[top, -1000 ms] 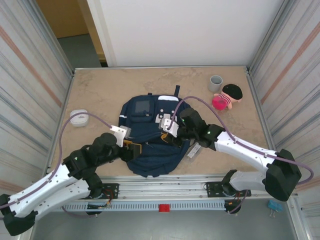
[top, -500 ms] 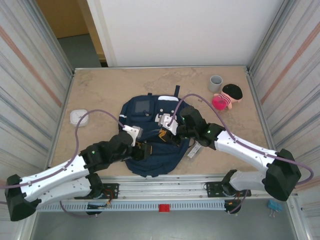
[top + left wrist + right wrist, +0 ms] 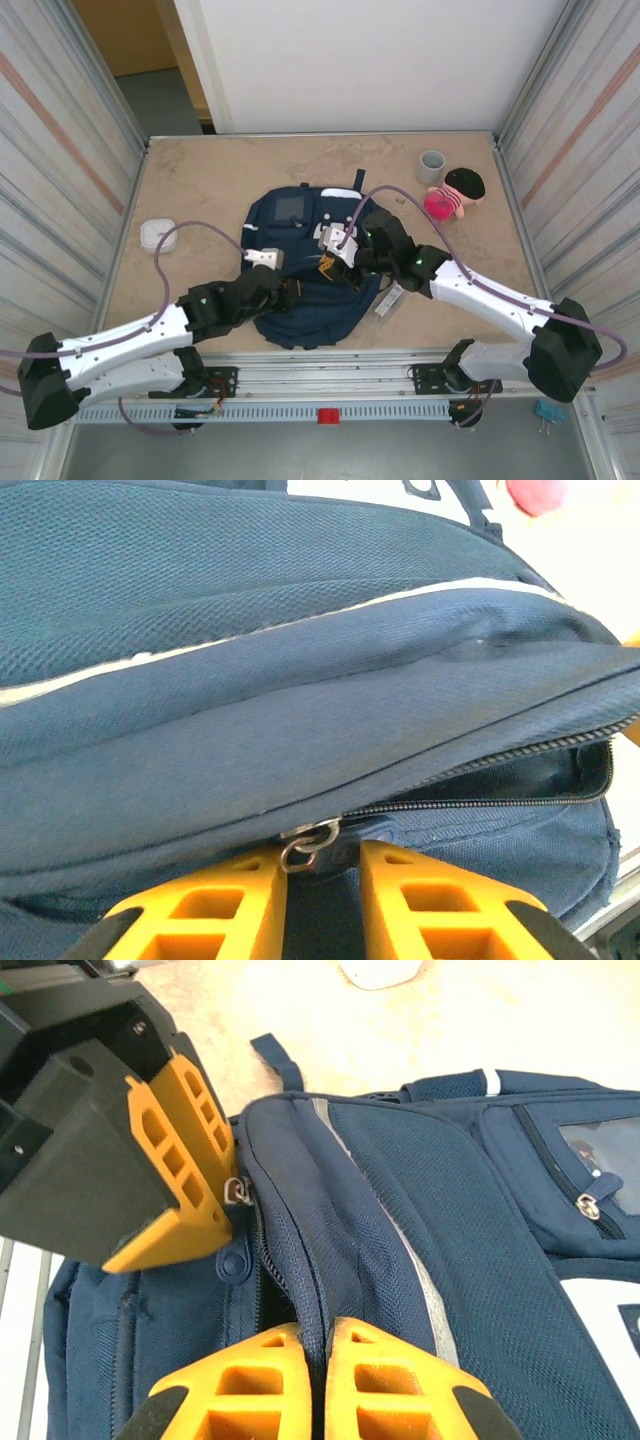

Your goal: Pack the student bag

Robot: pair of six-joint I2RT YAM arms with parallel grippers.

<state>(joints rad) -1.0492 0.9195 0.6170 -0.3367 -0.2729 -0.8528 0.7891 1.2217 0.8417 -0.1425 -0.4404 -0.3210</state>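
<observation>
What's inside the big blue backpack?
The backpack is zipped partly open, but its zipper gap shows only darkness. Anything packed inside is covered by the blue fabric.

The top camera looks down from above and behind the arm bases [image 3: 470, 362], far off, taking in the whole table [image 3: 200, 180]. Each wrist camera sits just behind its fingers, very close to the bag [image 3: 300, 680]; both catch the zip pull [image 3: 305, 842] at the tips of the left gripper [image 3: 322, 865].

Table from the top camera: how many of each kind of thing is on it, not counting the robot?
Bag: 1
Cup: 1
Doll: 1
White dish: 1
Pale flat thing beside bag: 1
Total: 5
</observation>
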